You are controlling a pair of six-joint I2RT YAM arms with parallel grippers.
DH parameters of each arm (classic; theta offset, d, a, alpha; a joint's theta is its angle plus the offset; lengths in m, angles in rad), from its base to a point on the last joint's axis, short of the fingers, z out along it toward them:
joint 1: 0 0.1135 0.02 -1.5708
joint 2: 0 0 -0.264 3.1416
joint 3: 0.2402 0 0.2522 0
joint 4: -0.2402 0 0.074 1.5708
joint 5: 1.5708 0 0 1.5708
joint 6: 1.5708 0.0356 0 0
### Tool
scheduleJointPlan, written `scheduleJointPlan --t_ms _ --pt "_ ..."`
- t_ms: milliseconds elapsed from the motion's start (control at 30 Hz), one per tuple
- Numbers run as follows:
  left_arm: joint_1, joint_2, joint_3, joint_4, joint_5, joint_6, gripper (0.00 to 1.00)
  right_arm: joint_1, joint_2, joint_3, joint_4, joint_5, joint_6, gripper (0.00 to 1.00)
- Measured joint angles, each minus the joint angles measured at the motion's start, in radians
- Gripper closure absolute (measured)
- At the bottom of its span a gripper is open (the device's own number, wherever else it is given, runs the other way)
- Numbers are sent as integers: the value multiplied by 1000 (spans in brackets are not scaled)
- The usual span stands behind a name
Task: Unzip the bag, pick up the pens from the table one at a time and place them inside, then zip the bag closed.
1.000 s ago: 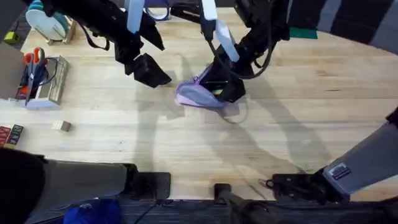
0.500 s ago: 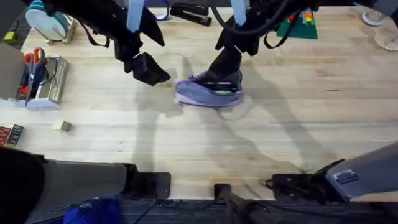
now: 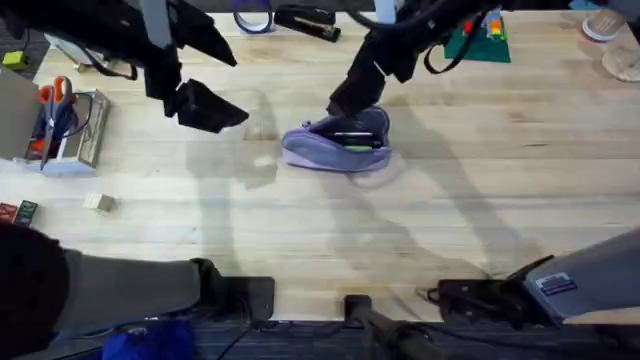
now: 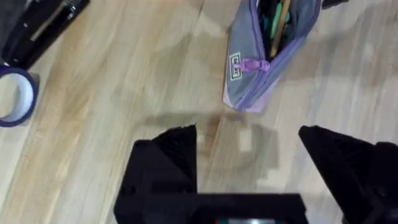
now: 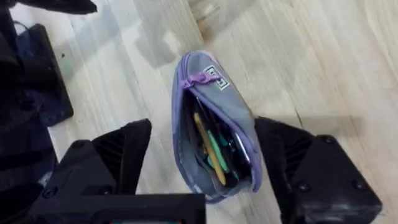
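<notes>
Right claw point(image 5: 202, 165) had lifted off the bag point(image 3: 335, 145), open and empty; pens point(image 5: 214, 152) inside, zipper undone. Left claw point(image 4: 249, 162) open, empty, withdrew. Zipping remained.

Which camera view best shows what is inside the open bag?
The right wrist view: it looks straight into the bag, showing the pens. The left wrist view shows one end; overhead shows it small.

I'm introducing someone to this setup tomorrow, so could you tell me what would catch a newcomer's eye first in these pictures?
The lavender bag lies mid-table, unzipped, with pens showing inside. The right pincer, open, hangs just above it, while the left pincer, also open, hovers off to the bag's left above the bare table. A black stapler and a purple tape ring sit at the far edge.
</notes>
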Motion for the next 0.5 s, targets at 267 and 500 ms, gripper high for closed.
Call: scheduleJointPlan --t_ms 267,500 --pt "19 0 0 -48 42 148 7 0 0 75 -2 0 76 7" --pt "89 0 -38 -26 71 259 8 0 0 144 -2 0 174 5"
